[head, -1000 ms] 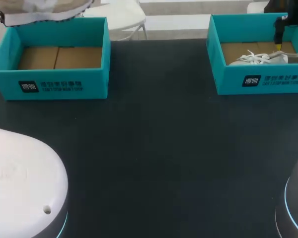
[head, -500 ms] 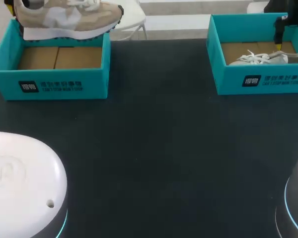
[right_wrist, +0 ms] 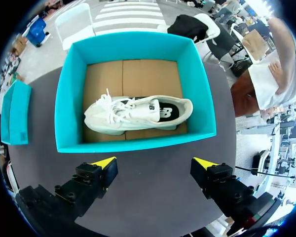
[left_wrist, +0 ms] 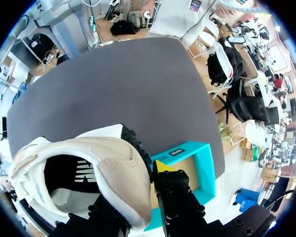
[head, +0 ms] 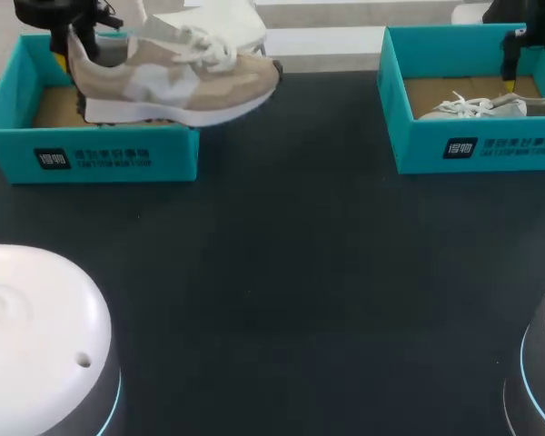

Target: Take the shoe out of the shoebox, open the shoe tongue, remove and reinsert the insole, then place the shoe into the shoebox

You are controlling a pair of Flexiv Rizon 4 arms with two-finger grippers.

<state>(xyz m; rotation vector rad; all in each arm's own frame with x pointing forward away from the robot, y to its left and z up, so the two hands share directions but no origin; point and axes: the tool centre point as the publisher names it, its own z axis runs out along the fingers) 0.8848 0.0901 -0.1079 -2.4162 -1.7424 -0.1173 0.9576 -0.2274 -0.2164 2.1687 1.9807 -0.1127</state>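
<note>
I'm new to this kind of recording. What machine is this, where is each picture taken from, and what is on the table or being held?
This is a robot with two arms, each ending in a two-finger gripper with yellow tips. One picture looks down on the dark table from above and behind the robot. The two round pictures come from cameras on the wrists. Two teal shoeboxes stand on the table. The left gripper is clamped on the heel of a beige shoe and holds it in the air near the left shoebox. The right gripper hangs open above the right shoebox, where a white shoe lies.
</note>
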